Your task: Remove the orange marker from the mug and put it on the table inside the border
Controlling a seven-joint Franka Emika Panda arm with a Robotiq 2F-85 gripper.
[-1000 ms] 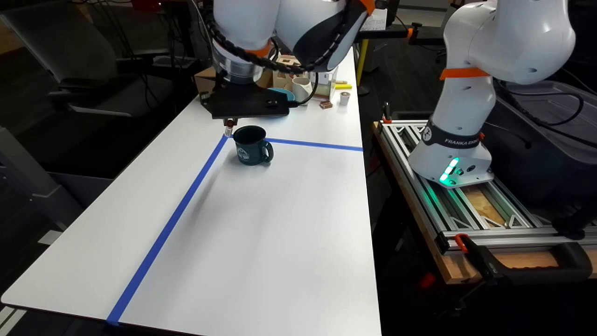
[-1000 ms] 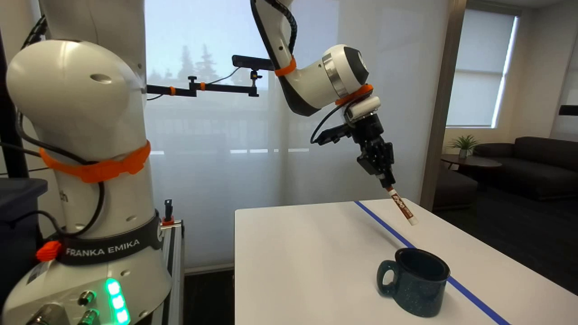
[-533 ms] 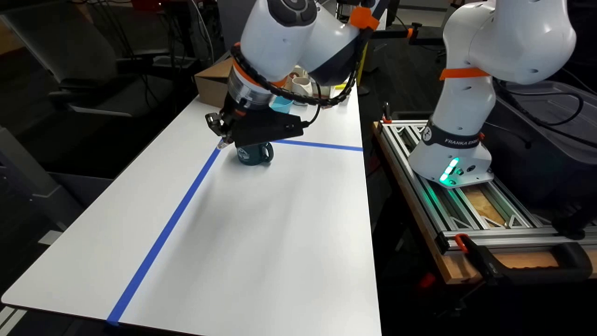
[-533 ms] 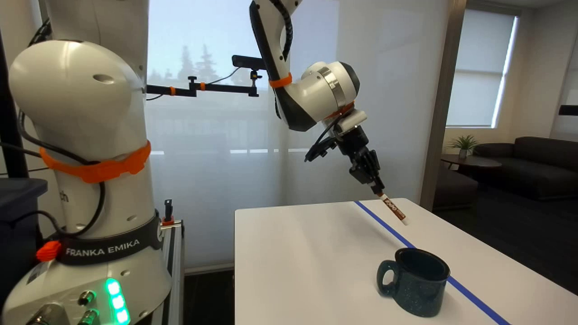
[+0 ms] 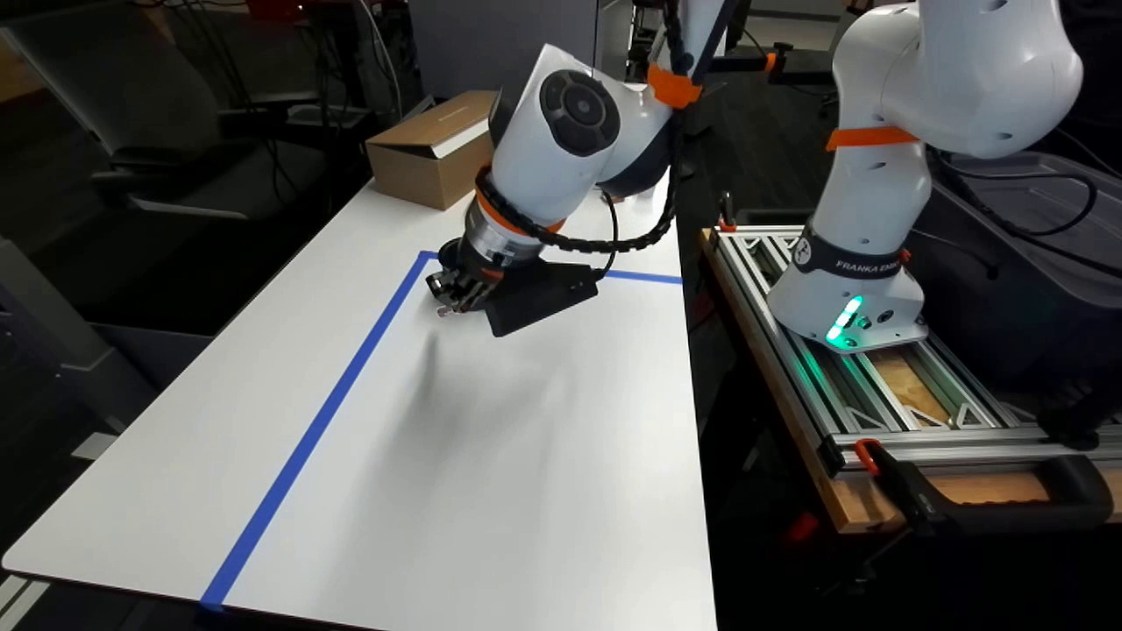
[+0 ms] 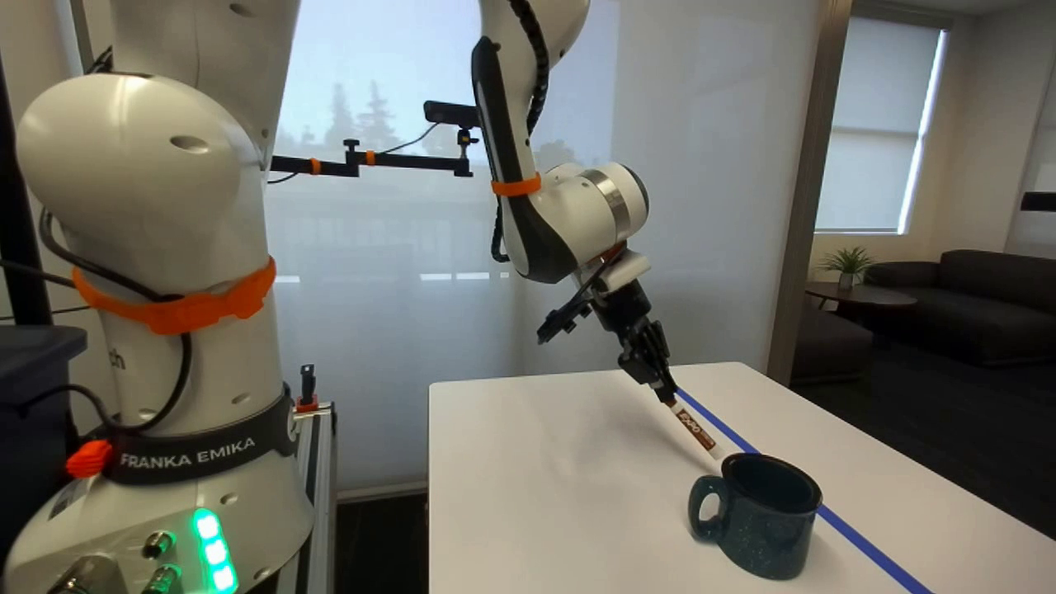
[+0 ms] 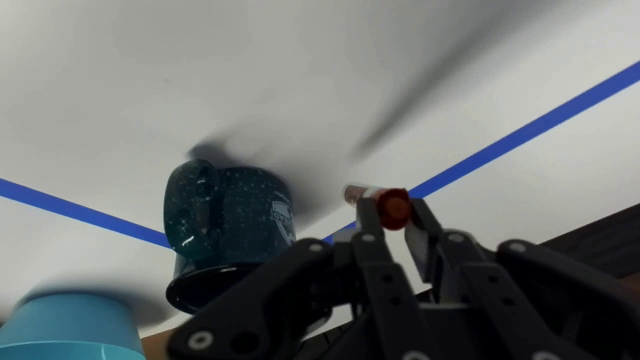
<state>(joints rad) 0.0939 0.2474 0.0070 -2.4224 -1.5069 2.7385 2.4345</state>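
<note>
Lowered along with the marker (image 6: 695,428) since the earlier frame, the jaws are clamped on its upper end, the rest slanting down from between them, white end lowest, over the table (image 6: 536,462). Dark green and upright in an unchanged spot, the mug (image 6: 771,520) stands near the jaws and apart from the marker: to their right in an exterior view, to their left in the wrist view. Blue tape (image 7: 530,130) passes behind them there; farther left sits a light-blue bowl (image 7: 75,320).
</note>
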